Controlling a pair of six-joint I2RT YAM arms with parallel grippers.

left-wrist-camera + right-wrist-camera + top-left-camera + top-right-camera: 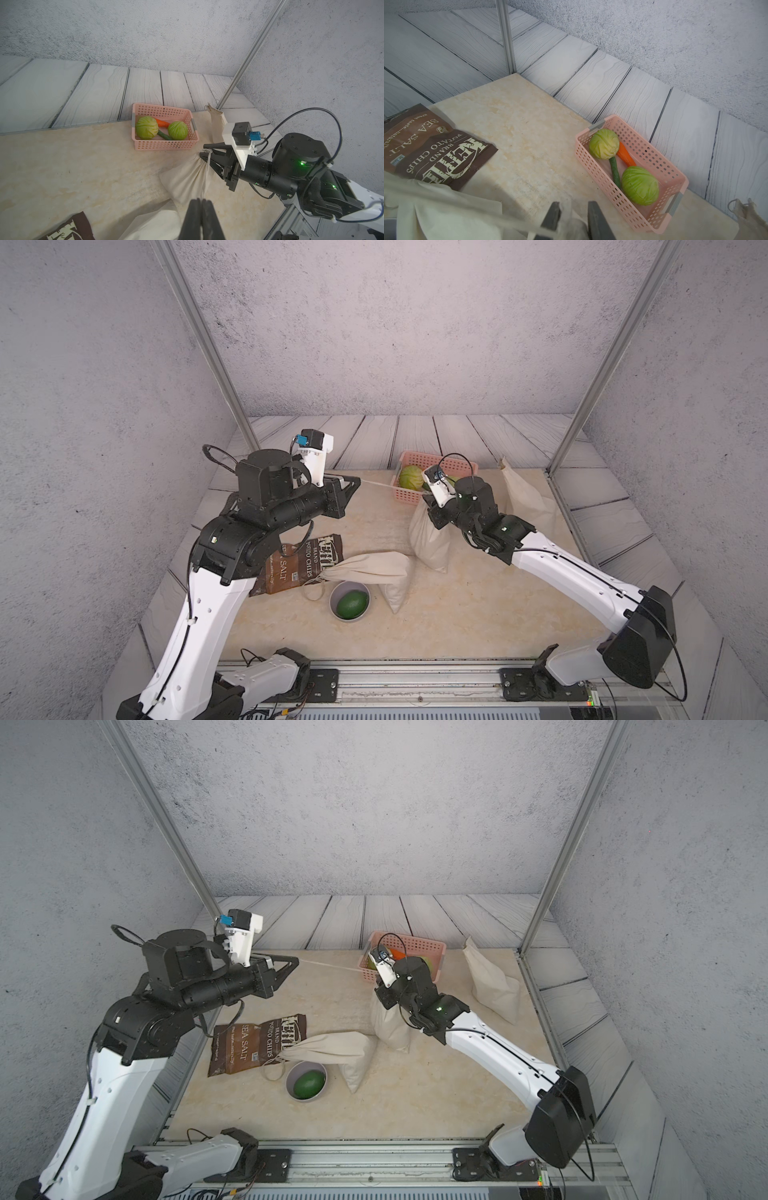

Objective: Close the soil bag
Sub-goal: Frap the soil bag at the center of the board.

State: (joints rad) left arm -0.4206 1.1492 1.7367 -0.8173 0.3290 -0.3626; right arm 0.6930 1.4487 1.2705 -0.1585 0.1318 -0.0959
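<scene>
The soil bag (428,539) stands upright on the table (457,614), just in front of the pink basket (164,145) on the side nearer the robot's base, its mouth gathered into a narrow neck at the top.

The right gripper (205,152) is at that neck. Its fingers (596,218) stand partly apart with the bunched cloth between them. The lower one lies against the neck and the upper one shows a little clear space, so whether they are pinching the cloth cannot be told.

From the neck a thin drawstring (390,487) runs taut past the front of the basket, out to the robot's left. The left gripper (356,481) has its fingers pressed together on the far end of the drawstring, held above the table and well apart from the basket.

Inside the basket lie two green cabbages (146,129), an orange carrot (163,123) and a dark green cucumber (164,136).

A second cloth bag (523,497) stands just beside the basket on the robot's right. Further from the basket towards the robot than the soil bag, a third cloth bag (374,568) lies on its side, tied off. Its tied end touches a brown chips bag (257,1044) lying flat. Just beside that lying bag, on the side away from the basket, sits a grey bowl (332,608) holding an avocado (352,602).
</scene>
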